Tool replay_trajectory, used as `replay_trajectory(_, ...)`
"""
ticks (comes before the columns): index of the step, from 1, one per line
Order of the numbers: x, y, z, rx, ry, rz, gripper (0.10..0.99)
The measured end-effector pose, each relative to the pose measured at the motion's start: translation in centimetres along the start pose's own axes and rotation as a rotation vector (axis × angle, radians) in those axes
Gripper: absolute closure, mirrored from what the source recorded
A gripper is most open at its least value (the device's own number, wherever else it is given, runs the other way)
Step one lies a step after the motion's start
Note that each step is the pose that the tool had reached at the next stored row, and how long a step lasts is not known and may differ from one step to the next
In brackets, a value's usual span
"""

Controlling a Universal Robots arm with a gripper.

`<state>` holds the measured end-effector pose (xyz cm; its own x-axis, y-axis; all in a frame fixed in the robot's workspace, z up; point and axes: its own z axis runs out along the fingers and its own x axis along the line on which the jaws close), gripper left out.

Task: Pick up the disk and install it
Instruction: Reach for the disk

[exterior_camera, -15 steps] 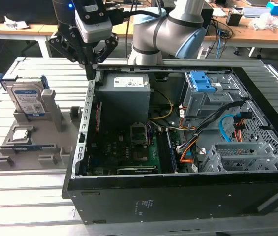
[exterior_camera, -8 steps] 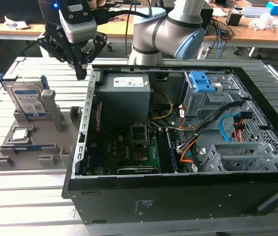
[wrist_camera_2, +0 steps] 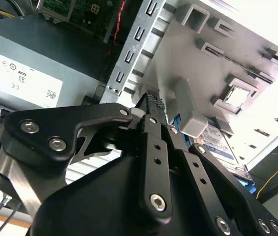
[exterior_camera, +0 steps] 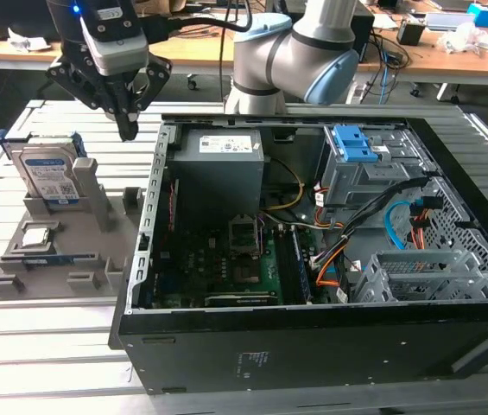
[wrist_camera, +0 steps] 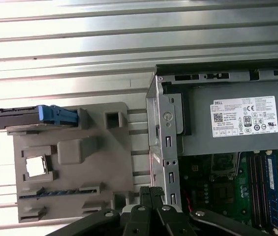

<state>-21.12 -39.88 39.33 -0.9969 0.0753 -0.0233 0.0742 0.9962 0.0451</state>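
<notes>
The disk (exterior_camera: 47, 175) stands on edge at the back of a grey holder tray (exterior_camera: 79, 259) at the exterior view's left, silvery with a white-and-blue label and blue side rails. My gripper (exterior_camera: 128, 130) hangs above the gap between the tray and the open computer case (exterior_camera: 313, 337), apart from the disk and shut with nothing between its fingers. In the first wrist view the disk (wrist_camera: 30, 116) shows edge-on, well away from the gripper (wrist_camera: 151, 190). In the second wrist view the disk (wrist_camera_2: 219, 145) lies partly hidden behind a grey post, beyond the gripper (wrist_camera_2: 151, 101).
A small square silver chip (exterior_camera: 36, 235) sits in the tray in front of the disk. Inside the case are a grey power supply (exterior_camera: 218, 164), the motherboard (exterior_camera: 226, 259), a grey drive cage with a blue latch (exterior_camera: 358, 145) and loose cables. Slatted metal table (exterior_camera: 45, 346) all around.
</notes>
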Motion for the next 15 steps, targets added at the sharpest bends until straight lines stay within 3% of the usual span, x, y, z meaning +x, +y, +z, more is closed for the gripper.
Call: replay_trajectory(15, 2.97, -0.22, -0.08, 0.0, 0.0, 0.0, 0.98)
